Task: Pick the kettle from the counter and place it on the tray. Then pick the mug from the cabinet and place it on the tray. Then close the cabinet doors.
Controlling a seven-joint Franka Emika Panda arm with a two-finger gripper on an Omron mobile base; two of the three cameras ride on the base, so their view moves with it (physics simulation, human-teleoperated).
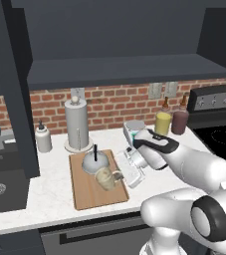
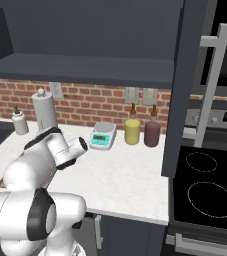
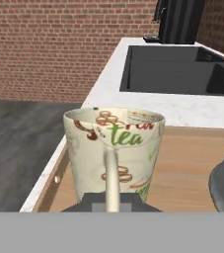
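I see the mug held tilted just over the tray, just beside the kettle and near the tray's front edge, with my gripper clamped on its handle. I judge that opening the fingers while the hand is moving, or withdrawing sideways, could tip the mug or knock it against the kettle. In the hand view the mug's handle runs straight down between the fingertips.

base views: behind arm, share counter (opposite sides) | hand view: close on mug
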